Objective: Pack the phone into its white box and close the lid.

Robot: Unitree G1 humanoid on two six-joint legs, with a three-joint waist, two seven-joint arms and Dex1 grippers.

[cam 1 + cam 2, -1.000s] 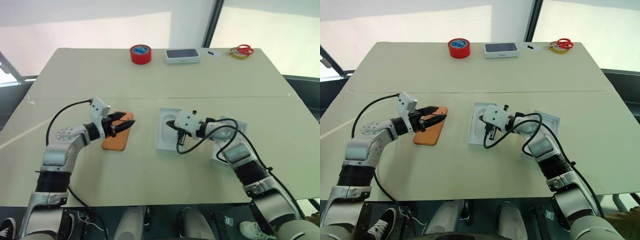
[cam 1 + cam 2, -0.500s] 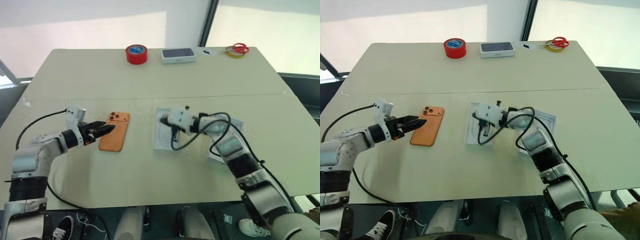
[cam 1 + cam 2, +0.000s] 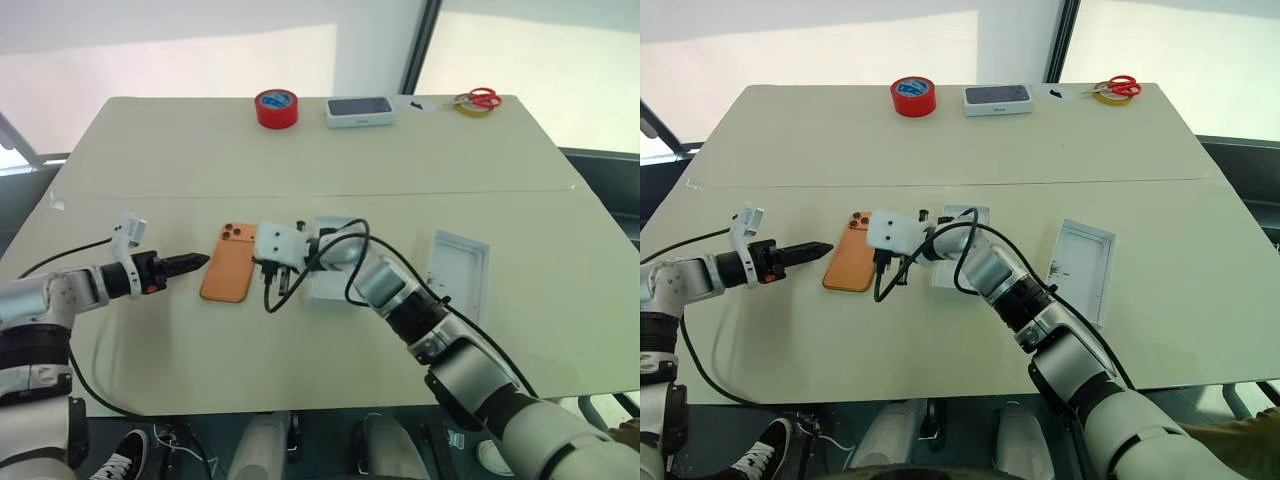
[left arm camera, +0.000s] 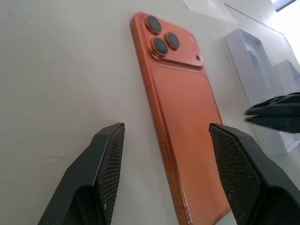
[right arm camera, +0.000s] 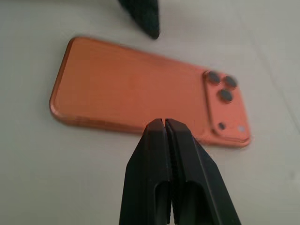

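Observation:
The orange phone (image 3: 230,264) lies flat on the table, back up, its three lenses at the far corner. My left gripper (image 3: 197,261) is open just left of it, and the left wrist view has both fingers (image 4: 108,154) spread toward the phone's (image 4: 180,103) long side without touching it. My right gripper (image 5: 164,123) is shut and empty, its tips at the phone's (image 5: 136,89) right edge. A white rectangular piece (image 3: 332,284) lies beside the phone, mostly under my right arm. I cannot tell whether it is the white box. The lid (image 3: 458,272) lies inside up farther right.
At the table's far edge stand a red tape roll (image 3: 276,107), a closed white box with a dark top (image 3: 360,111) and red-handled scissors on a yellow tape roll (image 3: 478,100). Black cables hang from both wrists.
My right gripper swung left, from over the white piece to the phone's right edge. My left gripper drew back left off the phone and rolled. The camera also shifted.

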